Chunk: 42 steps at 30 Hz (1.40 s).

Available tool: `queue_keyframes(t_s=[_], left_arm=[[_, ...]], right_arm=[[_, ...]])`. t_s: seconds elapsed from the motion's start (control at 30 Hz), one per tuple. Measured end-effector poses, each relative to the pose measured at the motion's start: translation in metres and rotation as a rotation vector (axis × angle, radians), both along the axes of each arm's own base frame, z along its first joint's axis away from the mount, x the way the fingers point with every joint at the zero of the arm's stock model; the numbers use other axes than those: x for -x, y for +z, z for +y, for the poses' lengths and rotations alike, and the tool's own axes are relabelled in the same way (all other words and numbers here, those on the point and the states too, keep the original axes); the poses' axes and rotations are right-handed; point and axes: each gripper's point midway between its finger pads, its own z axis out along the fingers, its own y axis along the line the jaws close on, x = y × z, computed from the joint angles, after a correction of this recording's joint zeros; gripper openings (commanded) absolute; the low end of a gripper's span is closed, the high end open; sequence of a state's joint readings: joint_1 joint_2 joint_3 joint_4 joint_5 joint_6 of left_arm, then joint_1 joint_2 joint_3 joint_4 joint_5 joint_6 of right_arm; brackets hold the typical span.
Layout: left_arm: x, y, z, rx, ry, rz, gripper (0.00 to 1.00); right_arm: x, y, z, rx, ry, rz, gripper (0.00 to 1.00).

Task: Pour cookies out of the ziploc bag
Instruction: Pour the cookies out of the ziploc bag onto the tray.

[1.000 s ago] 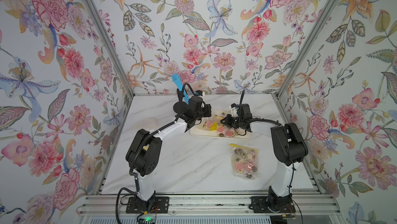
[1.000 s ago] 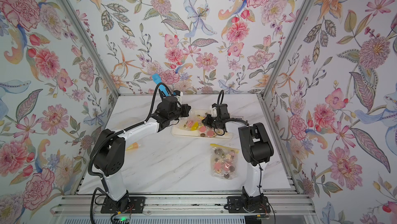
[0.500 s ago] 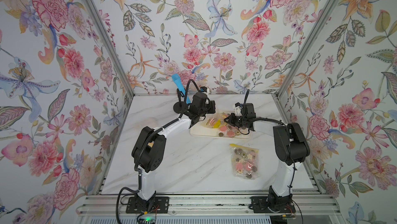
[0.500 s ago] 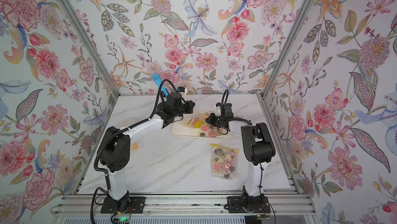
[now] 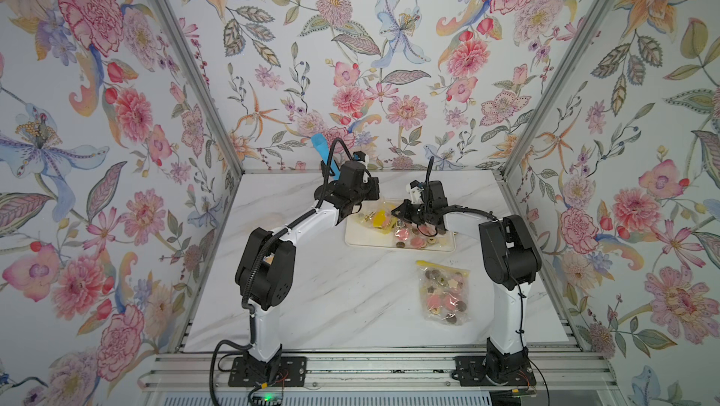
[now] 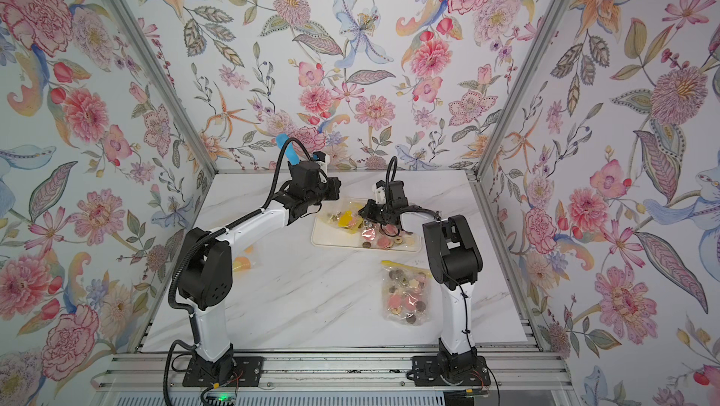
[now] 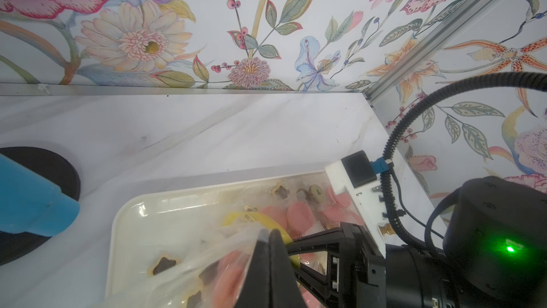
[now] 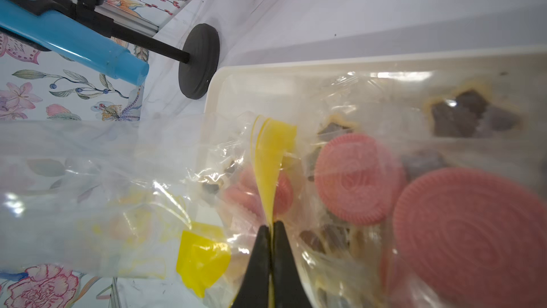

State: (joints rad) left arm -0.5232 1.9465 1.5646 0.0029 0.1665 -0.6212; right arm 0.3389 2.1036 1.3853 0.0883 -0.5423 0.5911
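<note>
A clear ziploc bag [image 5: 380, 219] with a yellow zip strip [image 8: 268, 167] hangs low over a cream tray [image 5: 358, 242] at the back of the table, in both top views [image 6: 346, 221]. My left gripper [image 7: 268, 232] is shut on the bag's clear film [image 7: 207, 262]. My right gripper [image 8: 271, 226] is shut on the yellow strip, facing the left one [image 5: 360, 211]. Pink round and dark star cookies [image 8: 358, 179] show through the plastic. More cookies [image 5: 417, 242] lie loose on the tray's near right part [image 6: 383, 243].
A second ziploc bag [image 5: 444, 297], full of cookies, lies flat on the marble near my right arm's base. A blue tube [image 8: 74, 40] on a black stand [image 8: 199, 61] is just behind the tray's left corner. Floral walls close three sides.
My left wrist has moved slightly toward the back wall. The right gripper has shifted slightly back. Both stay shut on the bag over the tray.
</note>
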Motion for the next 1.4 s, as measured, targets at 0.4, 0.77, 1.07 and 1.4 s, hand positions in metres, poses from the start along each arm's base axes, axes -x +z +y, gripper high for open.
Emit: queue_keyframes(t_s=[0.4, 0.77, 1.07, 1.4], left_arm=[[-0.02, 0.023, -0.008, 0.015, 0.009, -0.061, 0.0], [-0.024, 0.009, -0.016, 0.014, -0.011, -0.041, 0.0], [-0.006, 0.024, -0.01, 0.016, -0.02, -0.043, 0.0], [0.018, 0.049, -0.016, 0.029, -0.05, -0.06, 0.0]], right_arm=[[-0.033, 0.017, -0.003, -0.018, -0.027, -0.046, 0.0], [-0.03, 0.005, -0.014, -0.009, -0.04, -0.01, 0.0], [0.001, 0.022, -0.017, -0.028, -0.01, -0.006, 0.0], [0.031, 0.035, 0.0, -0.053, 0.049, -0.046, 0.0]])
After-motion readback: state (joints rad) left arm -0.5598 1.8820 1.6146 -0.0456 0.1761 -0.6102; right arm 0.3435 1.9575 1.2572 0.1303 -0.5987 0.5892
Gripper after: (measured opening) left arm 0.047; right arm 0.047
